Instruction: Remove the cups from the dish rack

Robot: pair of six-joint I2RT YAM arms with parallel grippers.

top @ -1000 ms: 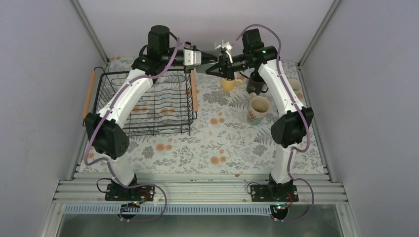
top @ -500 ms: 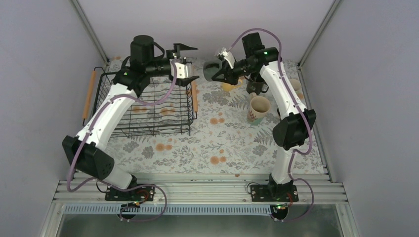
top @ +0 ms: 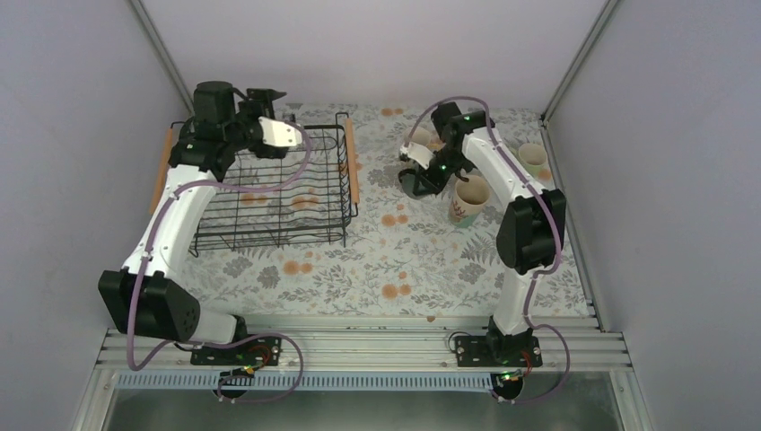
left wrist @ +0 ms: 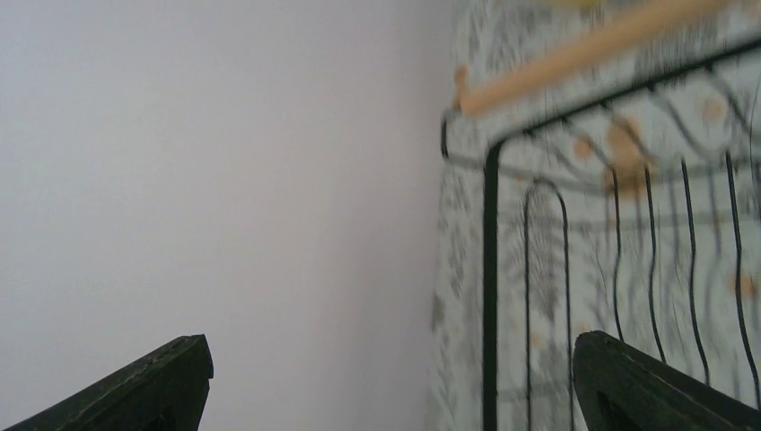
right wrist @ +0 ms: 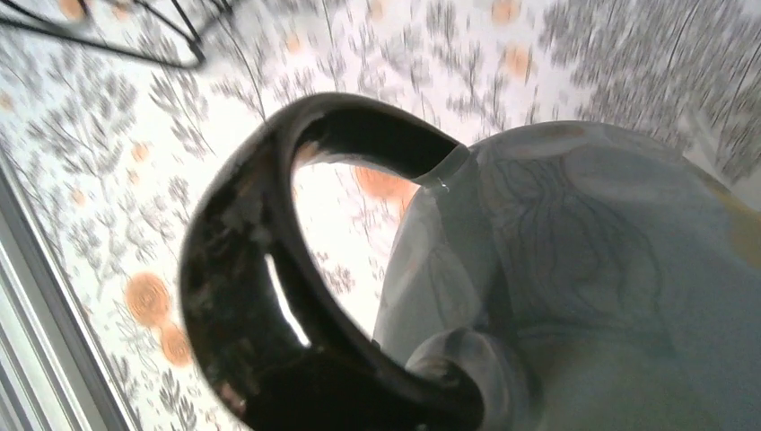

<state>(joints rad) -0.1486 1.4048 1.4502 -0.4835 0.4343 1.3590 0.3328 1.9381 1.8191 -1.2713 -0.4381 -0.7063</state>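
Note:
My right gripper is shut on the wall of a grey-green cup. It holds that cup low over the floral cloth, right of the dish rack. A cream patterned cup stands just right of it, and a pale cup stands further right. The black wire dish rack sits at the back left, and no cup shows inside it. My left gripper hangs wide open and holds nothing over the middle of the rack's back edge. In the left wrist view, the left gripper faces a rack corner wire.
The rack's wooden rod handles run along its left and right sides. Grey walls close in the back and both sides, and the back wall is close to my left gripper. My right arm hides part of the cluster of cups.
My left gripper opened, letting go of the cup to the right gripper, and swung left across the rack. My right gripper carried the cup down and right toward the other cups.

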